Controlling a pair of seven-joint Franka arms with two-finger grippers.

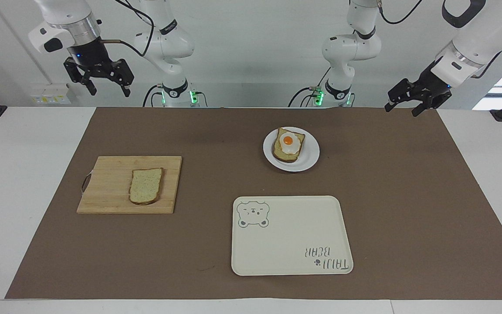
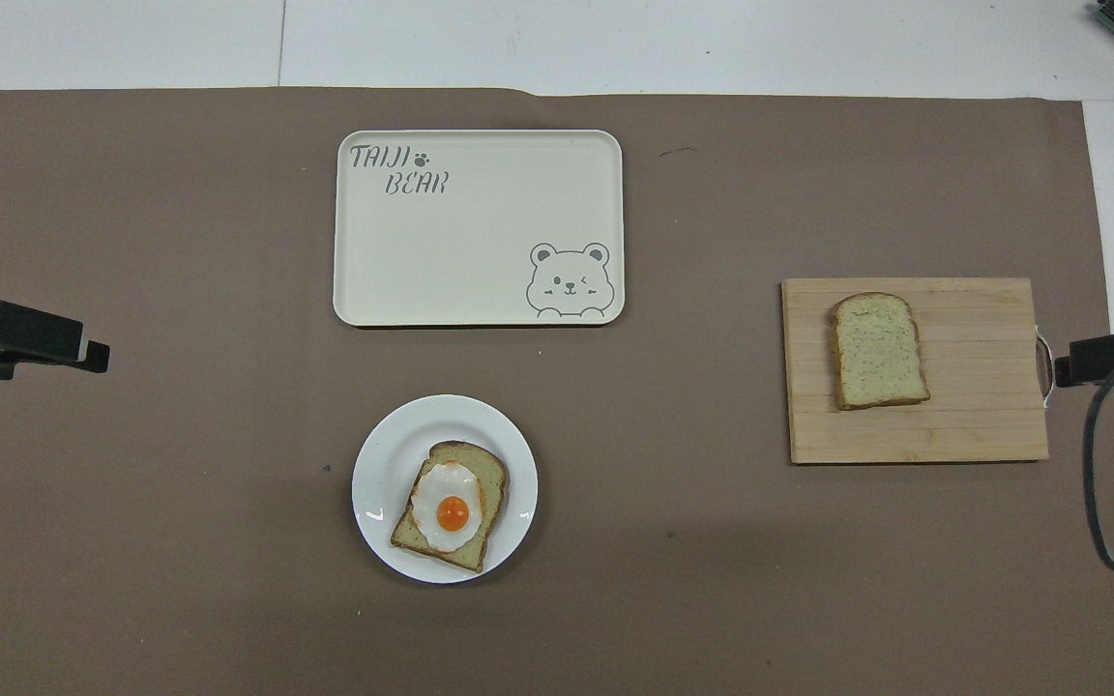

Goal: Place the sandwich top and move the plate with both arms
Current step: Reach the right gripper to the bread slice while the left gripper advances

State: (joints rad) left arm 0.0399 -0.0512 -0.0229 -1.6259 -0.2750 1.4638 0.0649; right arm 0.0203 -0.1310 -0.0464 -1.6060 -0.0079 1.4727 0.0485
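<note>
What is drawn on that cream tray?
A winking bear face on the tray, clearest in the overhead view.

Left arm (image 1: 473, 39) entering from the upper right of the facing view, forearm sloping down toward the middle, wrist bent. Left hand (image 1: 402, 104) tilted, raised above the table's edge at the upper right, fingers spread apart and empty. Same hand (image 2: 54, 338) showing as a dark bar at the left edge of the overhead view. Right arm (image 1: 66, 22) descending at the upper left of the facing view, wrist nearly vertical. Right hand (image 1: 108, 89) pointing straight down, held high, fingers apart, nothing between them. Same hand (image 2: 1103, 356) only a dark tip at the right edge of the overhead view, cable looping below.
</note>
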